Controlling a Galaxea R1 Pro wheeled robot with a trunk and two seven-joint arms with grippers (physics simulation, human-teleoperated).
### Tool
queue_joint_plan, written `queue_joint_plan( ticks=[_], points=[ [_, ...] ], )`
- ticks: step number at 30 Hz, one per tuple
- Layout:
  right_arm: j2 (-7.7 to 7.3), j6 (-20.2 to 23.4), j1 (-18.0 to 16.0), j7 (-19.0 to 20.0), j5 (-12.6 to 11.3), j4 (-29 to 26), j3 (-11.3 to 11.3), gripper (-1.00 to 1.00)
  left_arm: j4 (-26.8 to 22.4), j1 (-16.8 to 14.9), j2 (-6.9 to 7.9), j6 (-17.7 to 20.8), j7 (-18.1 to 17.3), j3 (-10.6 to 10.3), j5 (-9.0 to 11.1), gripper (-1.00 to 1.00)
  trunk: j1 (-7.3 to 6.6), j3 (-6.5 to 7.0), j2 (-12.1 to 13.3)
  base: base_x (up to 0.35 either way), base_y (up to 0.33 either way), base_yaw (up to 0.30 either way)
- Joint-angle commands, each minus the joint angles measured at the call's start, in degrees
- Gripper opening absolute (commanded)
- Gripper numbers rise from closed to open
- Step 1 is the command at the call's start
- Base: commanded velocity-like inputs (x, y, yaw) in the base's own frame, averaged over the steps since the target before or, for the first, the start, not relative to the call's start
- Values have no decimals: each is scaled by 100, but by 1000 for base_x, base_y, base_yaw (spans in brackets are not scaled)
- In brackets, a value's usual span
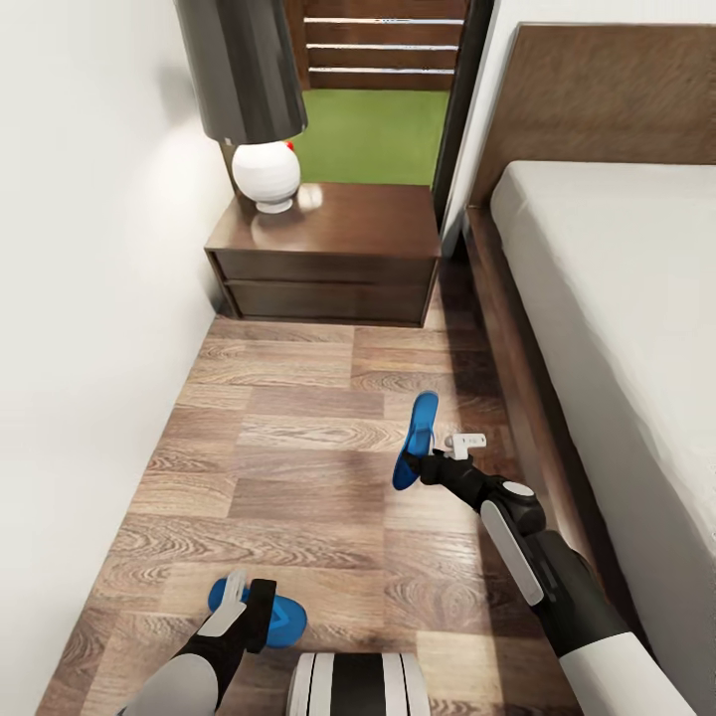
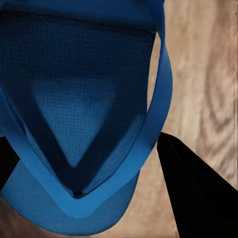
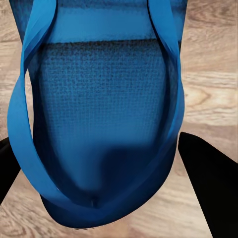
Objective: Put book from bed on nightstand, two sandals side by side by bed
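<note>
Jaws of both grippers appear closed on a bright blue flat rubber flip-flop sandal each: the right gripper (image 1: pixel 430 461) holds one sandal (image 1: pixel 415 440) on edge above the brown wood-plank floor (image 1: pixel 298 428), close beside the dark wooden bed frame (image 1: pixel 517 368); the left gripper (image 1: pixel 247 604) holds the other sandal (image 1: pixel 278 619) low, well apart from the first. Each is judged light, flexible and grippy, best pinched at the sole's edge or thong. No writing can be read.
</note>
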Motion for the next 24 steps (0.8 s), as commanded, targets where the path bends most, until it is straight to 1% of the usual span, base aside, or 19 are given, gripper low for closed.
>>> queue_joint_plan(
  ticks=[1, 24],
  points=[
    [-4, 23, -2, -1, -8, -5, 5, -100, -22, 2, -5, 33, 29, 2, 46, -100, -3, 19, 0, 0, 0, 0],
    [-4, 21, -2, -1, -8, -6, 4, -100, -22, 2, -5, 31, 29, 0, 46, -100, -62, 529, 31, 0, 0, 0]
  ],
)
